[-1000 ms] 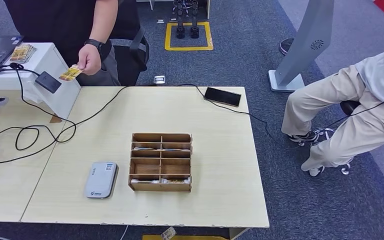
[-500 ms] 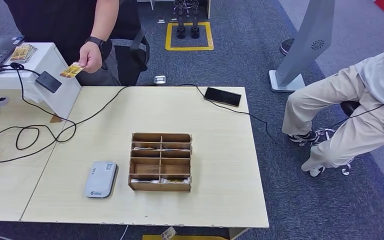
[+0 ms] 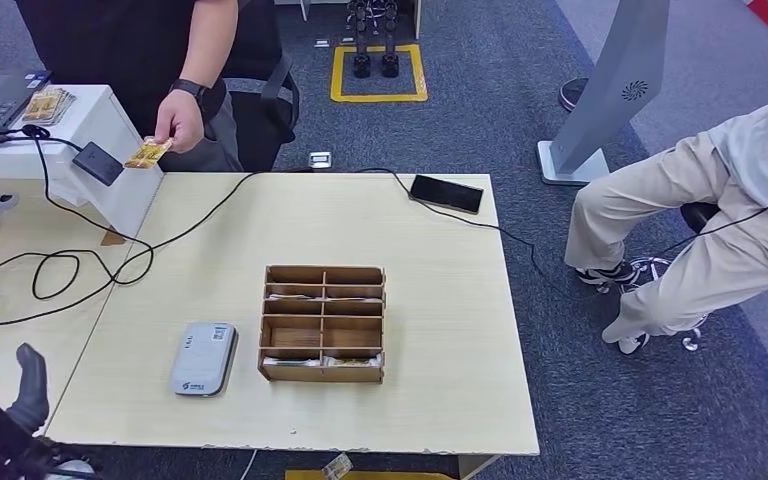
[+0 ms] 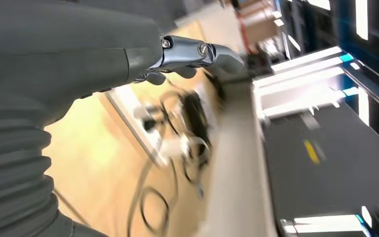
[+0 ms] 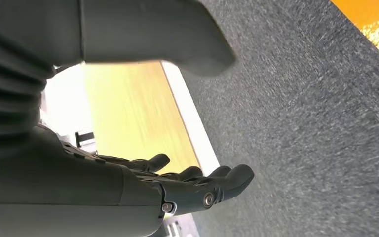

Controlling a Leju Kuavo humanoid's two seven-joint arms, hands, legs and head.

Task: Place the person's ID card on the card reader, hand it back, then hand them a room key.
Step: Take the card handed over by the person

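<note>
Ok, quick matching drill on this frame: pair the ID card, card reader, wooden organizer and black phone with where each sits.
Things:
1. ID card
2. card reader
3. wooden organizer
4. black phone

Places:
A. far table edge, on a cable
B. in the person's hand
C. near table edge, left of the organizer
D. middle of the table

Pairs: 1-B, 2-C, 3-D, 4-A

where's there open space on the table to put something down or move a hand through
Bare wood lies between the wooden organizer and the phone, and along the right edge of the table. A narrow strip separates the organizer from the card reader. The far left is crowded: looping black cables and a white stand.
</note>
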